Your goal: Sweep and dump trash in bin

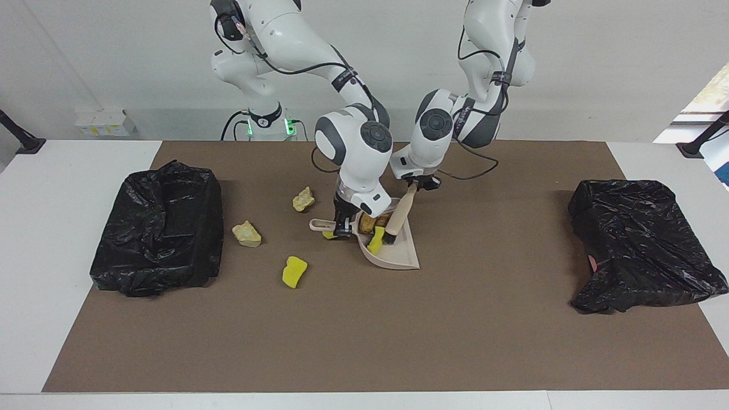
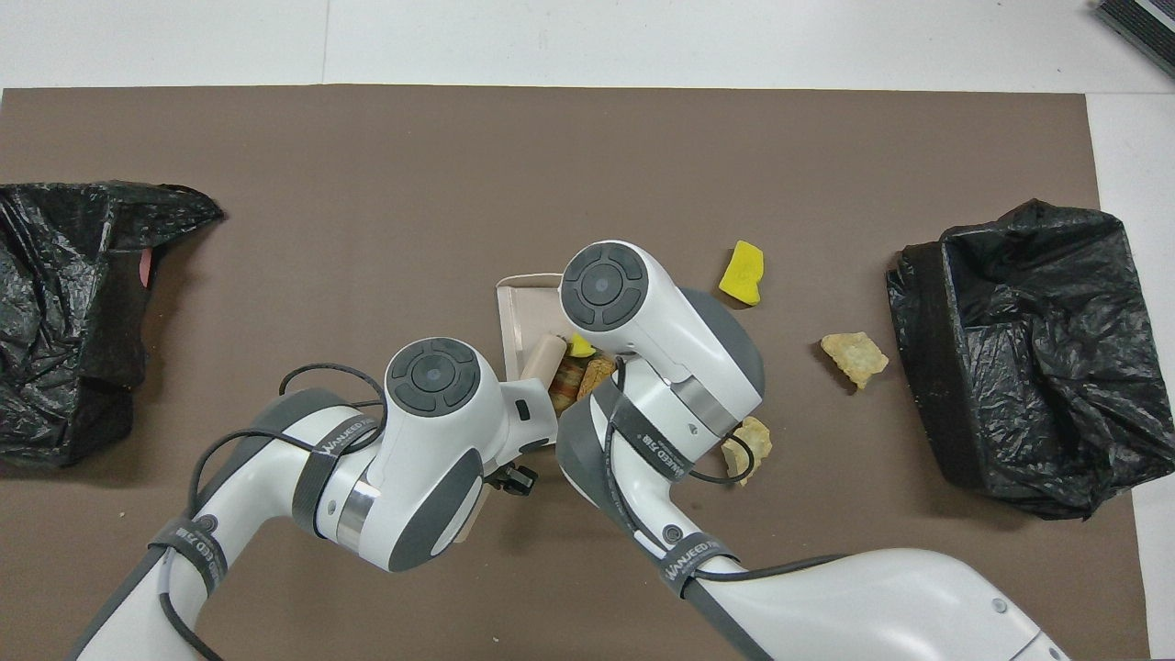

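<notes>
The beige dustpan (image 1: 393, 250) sits mid-mat, and everything gathers around it. The right gripper (image 1: 342, 226) is clamped tight on the dustpan's handle (image 1: 320, 224), holding that end raised off the brown mat (image 1: 364, 341). The left gripper (image 1: 418, 183) is closed on the hand brush (image 1: 398, 219), whose bristled end rests inside the dustpan against the scraps there: a brown lump (image 1: 380, 221), a beige lump (image 1: 367, 223) and a yellow sponge chunk (image 1: 376, 240). Another yellow bit (image 1: 328, 234) peeks from under the handle. Toward the right arm's end from the dustpan lie two beige lumps (image 1: 303, 199) (image 1: 246, 234) and a yellow chunk (image 1: 294, 271). A black bag-lined bin (image 1: 159, 228) stands at that end of the mat, another (image 1: 638, 245) at the left arm's end.
</notes>
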You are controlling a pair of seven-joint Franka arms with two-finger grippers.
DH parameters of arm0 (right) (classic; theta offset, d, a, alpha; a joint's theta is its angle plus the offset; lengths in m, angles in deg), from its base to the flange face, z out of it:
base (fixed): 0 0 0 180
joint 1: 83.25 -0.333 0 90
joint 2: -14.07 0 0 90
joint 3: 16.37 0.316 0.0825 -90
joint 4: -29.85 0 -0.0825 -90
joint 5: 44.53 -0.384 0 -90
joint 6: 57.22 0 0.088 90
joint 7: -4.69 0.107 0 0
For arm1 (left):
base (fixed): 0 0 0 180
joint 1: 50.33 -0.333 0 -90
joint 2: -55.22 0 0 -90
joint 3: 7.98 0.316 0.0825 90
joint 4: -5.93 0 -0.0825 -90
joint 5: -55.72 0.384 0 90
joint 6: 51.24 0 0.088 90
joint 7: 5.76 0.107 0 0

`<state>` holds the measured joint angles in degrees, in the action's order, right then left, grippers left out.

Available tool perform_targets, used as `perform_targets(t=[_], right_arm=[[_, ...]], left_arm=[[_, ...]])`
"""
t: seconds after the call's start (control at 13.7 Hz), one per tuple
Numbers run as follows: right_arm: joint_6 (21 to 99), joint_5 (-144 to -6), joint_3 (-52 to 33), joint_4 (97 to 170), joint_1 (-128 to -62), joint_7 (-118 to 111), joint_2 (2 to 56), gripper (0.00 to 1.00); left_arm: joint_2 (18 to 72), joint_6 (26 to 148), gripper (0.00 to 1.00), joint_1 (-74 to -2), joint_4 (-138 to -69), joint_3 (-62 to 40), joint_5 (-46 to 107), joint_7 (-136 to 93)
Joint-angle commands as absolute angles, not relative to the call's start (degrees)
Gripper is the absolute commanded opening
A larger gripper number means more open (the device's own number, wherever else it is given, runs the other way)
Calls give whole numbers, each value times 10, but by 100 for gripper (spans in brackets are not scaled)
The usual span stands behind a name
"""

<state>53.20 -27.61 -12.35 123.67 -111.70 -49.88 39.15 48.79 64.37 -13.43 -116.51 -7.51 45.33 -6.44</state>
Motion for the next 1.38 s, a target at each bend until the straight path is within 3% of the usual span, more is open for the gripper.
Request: perform_targets(t=[0.0, 0.22, 0.44, 0.87, 1.09, 1.31], right_arm=[[556, -277, -120, 1250, -1114, -474, 383, 0], [559, -280, -119, 1231, -1105, -464, 388, 0], [575, -306, -119, 1225, -1090, -472, 387, 0], [560, -359, -119, 1238, -992, -611, 321, 0], [581, -359, -120, 1253, -931, -639, 318, 0], [569, -361, -120, 1252, -875, -709, 302, 0]], left_arm=[[507, 644, 0, -161, -1184, -64, 423, -57], [513, 584, 0, -196, -1154, -62, 396, -82], [527, 558, 0, -187, -1160, -67, 403, -187], [578, 565, 0, -92, -1209, -71, 436, -396], [609, 630, 0, -51, -1265, -75, 435, -441], [606, 698, 0, 4, -1305, -75, 426, -473]])
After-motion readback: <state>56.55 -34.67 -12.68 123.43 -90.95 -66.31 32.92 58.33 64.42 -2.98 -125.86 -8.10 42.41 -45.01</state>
